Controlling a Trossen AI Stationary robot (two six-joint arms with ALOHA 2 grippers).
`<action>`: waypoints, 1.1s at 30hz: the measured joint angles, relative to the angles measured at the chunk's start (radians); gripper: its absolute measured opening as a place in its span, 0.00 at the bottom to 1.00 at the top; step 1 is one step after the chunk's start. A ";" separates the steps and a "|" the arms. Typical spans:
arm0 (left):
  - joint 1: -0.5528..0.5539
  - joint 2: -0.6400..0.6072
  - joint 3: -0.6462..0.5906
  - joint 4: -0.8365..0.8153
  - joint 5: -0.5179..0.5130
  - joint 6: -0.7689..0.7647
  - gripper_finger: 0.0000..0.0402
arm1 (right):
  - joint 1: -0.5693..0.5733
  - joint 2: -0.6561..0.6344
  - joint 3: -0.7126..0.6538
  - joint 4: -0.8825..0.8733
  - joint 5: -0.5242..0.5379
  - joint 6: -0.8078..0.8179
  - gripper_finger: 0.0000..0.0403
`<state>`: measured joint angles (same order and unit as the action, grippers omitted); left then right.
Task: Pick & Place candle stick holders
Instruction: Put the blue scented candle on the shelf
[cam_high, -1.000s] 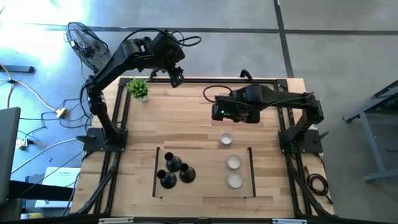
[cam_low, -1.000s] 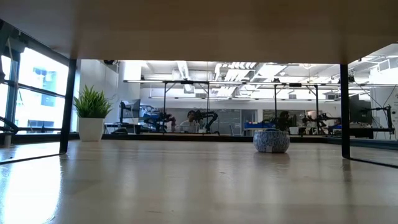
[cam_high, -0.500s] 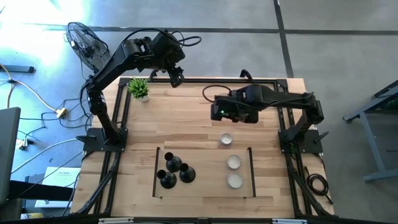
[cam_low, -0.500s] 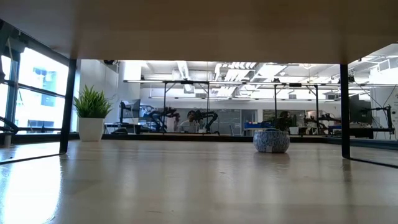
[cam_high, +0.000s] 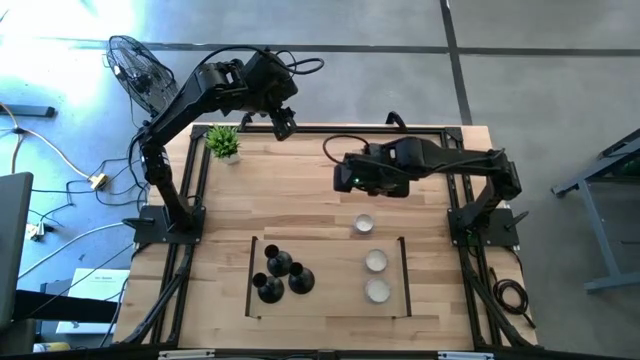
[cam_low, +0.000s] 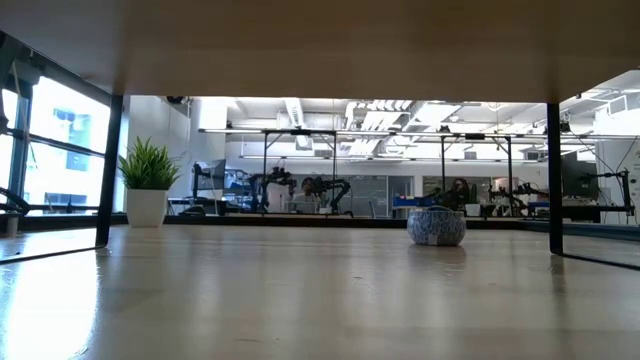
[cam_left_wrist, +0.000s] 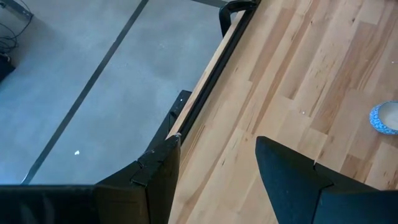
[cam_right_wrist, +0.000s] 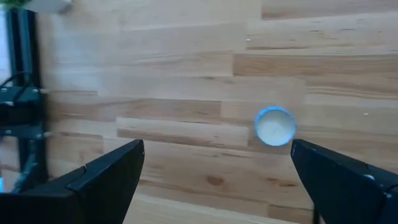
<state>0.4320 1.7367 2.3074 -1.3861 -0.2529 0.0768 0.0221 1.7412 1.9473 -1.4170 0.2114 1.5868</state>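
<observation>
Starting on the left: the left gripper (cam_high: 284, 124) hangs high over the table's far edge, fingers parted with nothing between them, the potted plant (cam_high: 223, 143) just off to its side and lower. It looks parked. If it sweeps down toward the work it has that plant to dodge; clip it and the pot tips.

Well away from it, toward the near edge, sit the three candle stick holders (cam_high: 282, 273), bunched together inside the dark rectangular frame (cam_high: 250, 275), bases touching or nearly so. That's the trouble spot. Fingers coming down on one stem have little room between neighbours, so a wide approach may knock the other two over, and a thin stem can slip or twist in the pads.

Across to the right: the right gripper (cam_high: 350, 180) hovers over mid-table, spread wide and holding nothing. Almost below and nearer the front edge lies the first of three white round dishes (cam_high: 364, 224), a blue-rimmed one in its wrist view, with two more beyond. The holders lie off to its left and forward, a fair reach. Judging by that, a hasty crossing could scrape the frame's rail or drag a dish out of line.
</observation>
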 joint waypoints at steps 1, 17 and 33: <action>0.000 0.000 0.000 0.000 0.000 0.000 0.51 | 0.004 0.000 0.000 -0.002 0.004 0.002 0.99; 0.000 0.000 0.000 0.000 0.000 0.000 0.51 | -0.015 0.000 0.000 -0.140 -0.033 -0.045 0.99; 0.000 0.000 0.000 0.000 0.000 0.000 0.51 | -0.005 0.000 0.000 -0.075 -0.055 0.040 0.99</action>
<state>0.4320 1.7367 2.3074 -1.3861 -0.2531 0.0766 0.0167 1.7416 1.9476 -1.4916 0.1568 1.6267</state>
